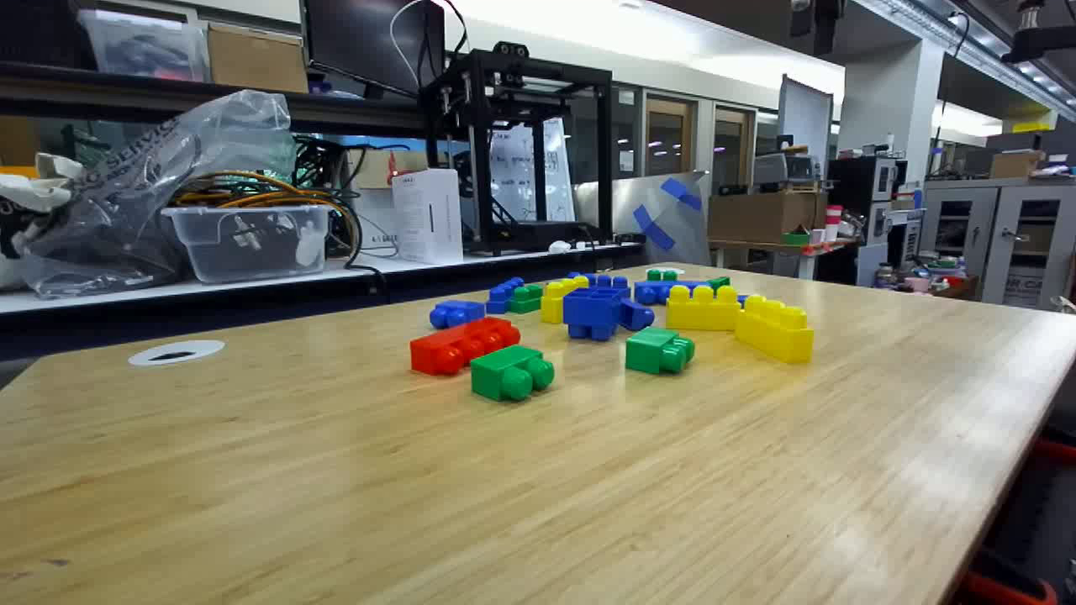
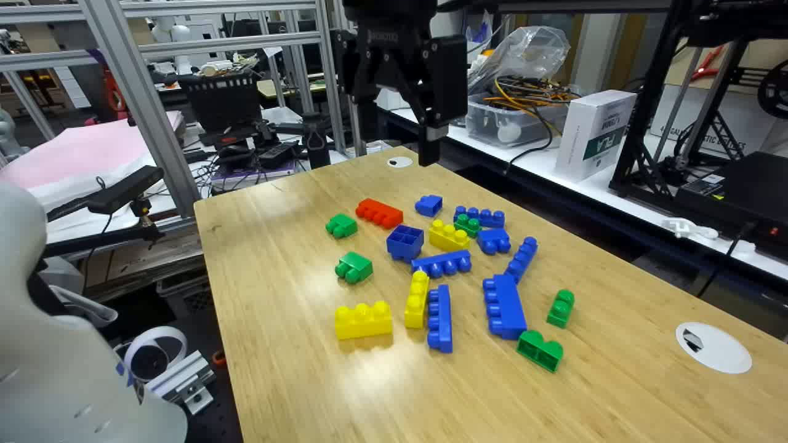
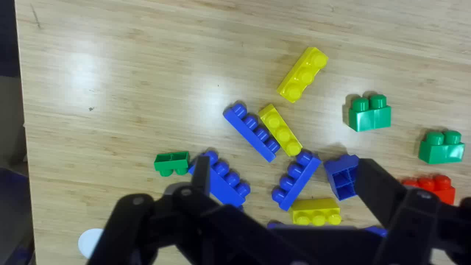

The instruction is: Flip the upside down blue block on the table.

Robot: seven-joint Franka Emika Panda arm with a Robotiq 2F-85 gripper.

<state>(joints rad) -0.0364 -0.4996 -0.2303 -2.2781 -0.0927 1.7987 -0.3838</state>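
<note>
The blue block (image 1: 591, 309) stands upside down on the wooden table (image 1: 538, 496), its studs underneath and its hollow, divided side facing up. Its open compartments (image 2: 404, 236) show clearly in an exterior view. My gripper (image 2: 399, 138) hangs well above the tabletop, open, with nothing held between its fingers. In the wrist view the gripper (image 3: 282, 167) spans wide over the bricks. One finger (image 3: 375, 191) covers the right part of the blue block (image 3: 339, 177) from this camera, though the two are far apart in height.
Close to the block lie a long blue brick (image 2: 442, 263), a yellow brick (image 2: 449, 236) and a red brick (image 2: 379, 213). Green bricks (image 2: 354, 267) and more yellow and blue ones are scattered around. A shelf with a plastic bin (image 2: 514, 120) runs beside the table.
</note>
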